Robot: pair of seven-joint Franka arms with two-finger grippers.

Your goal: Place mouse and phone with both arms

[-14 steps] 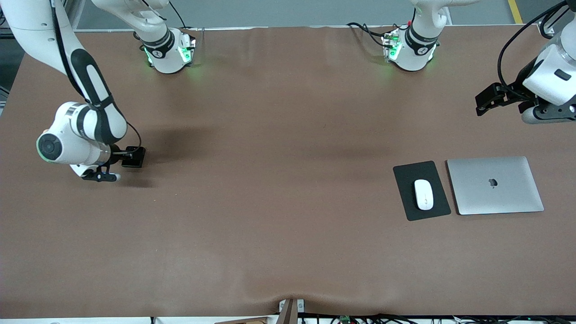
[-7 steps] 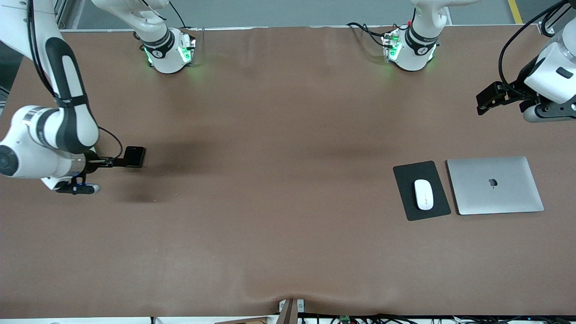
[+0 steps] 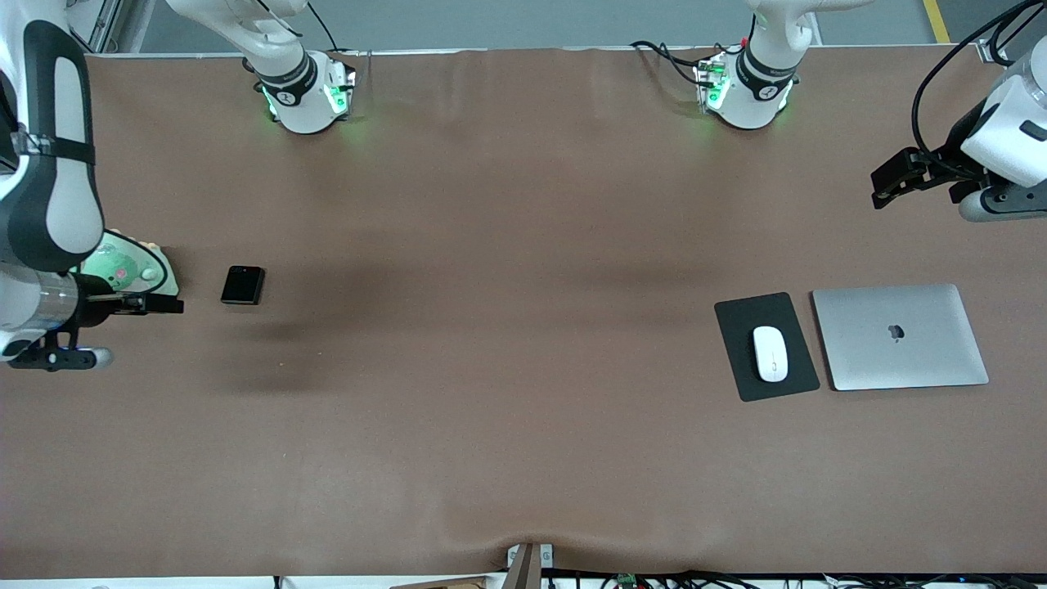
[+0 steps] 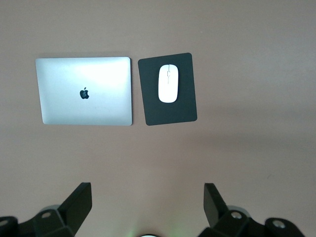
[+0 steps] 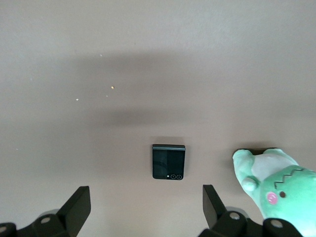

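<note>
The white mouse (image 3: 770, 353) (image 4: 168, 83) lies on a dark pad (image 3: 740, 327) (image 4: 168, 111) toward the left arm's end of the table. The black phone (image 3: 243, 285) (image 5: 168, 162) lies flat on the brown table toward the right arm's end. My right gripper (image 3: 168, 304) (image 5: 146, 207) hangs open and empty beside the phone, clear of it. My left gripper (image 3: 887, 184) (image 4: 148, 207) is open and empty, up over bare table near the left arm's end, away from the mouse.
A closed silver laptop (image 3: 900, 337) (image 4: 86, 91) lies beside the pad, toward the left arm's end. A green plush toy (image 3: 123, 266) (image 5: 274, 190) sits close to the right gripper, at the right arm's end. The two arm bases (image 3: 307, 94) stand along the table's edge.
The right gripper has drawn away from the phone toward its end of the table, uncovering the plush toy. The phone has stayed put. The left gripper has shifted slightly.
</note>
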